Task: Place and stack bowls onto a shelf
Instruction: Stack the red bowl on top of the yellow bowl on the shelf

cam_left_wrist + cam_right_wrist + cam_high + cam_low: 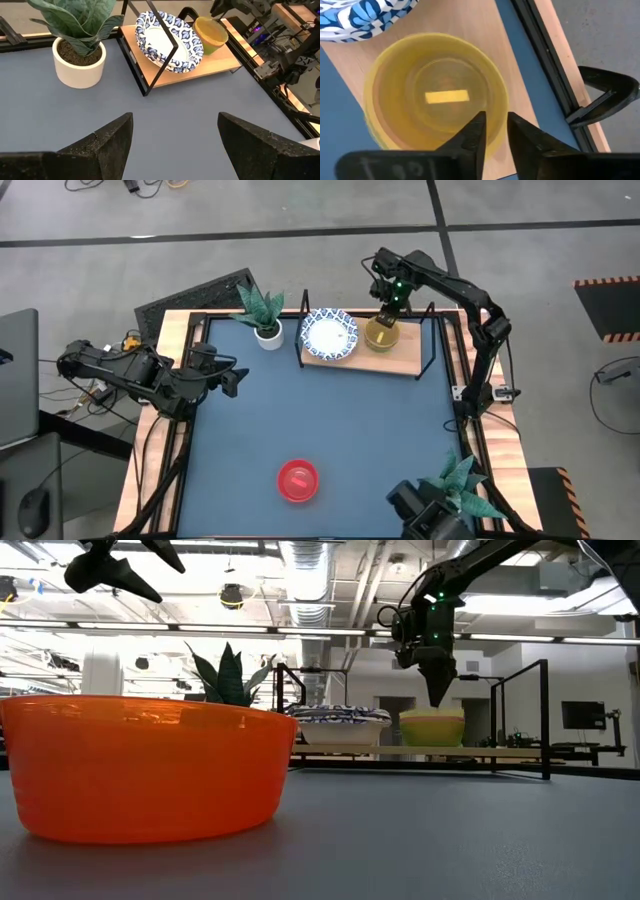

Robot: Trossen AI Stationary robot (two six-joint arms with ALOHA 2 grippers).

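Stacking looks mostly done over on the shelf (410, 365), which sits around 12 o'clock on the blue table (330, 430): the blue-patterned bowls (329, 334) are piled on its left half and the yellow bowl (381, 335) sits just beside them on the right, apparently nested in a green one judging by the low view. The right gripper (492, 131) hovers right over the yellow bowl's rim with its fingers only a narrow gap apart and nothing visibly between them, so I'd call it nearly closed and empty, probably just done setting that bowl down. One red bowl (298, 480) sits alone near 6 o'clock, well apart from everything. I'd guess that's the next pick, and it means lifting straight up clear of the shelf's black wire frame (437, 340) first. The left gripper (172, 145) waits at about 9 o'clock, spread wide and holding nothing. Plenty of bare table in the middle for travel; the potted plants at 11 o'clock (264, 315) and 5 o'clock (460, 485) are the only clutter near the edges.
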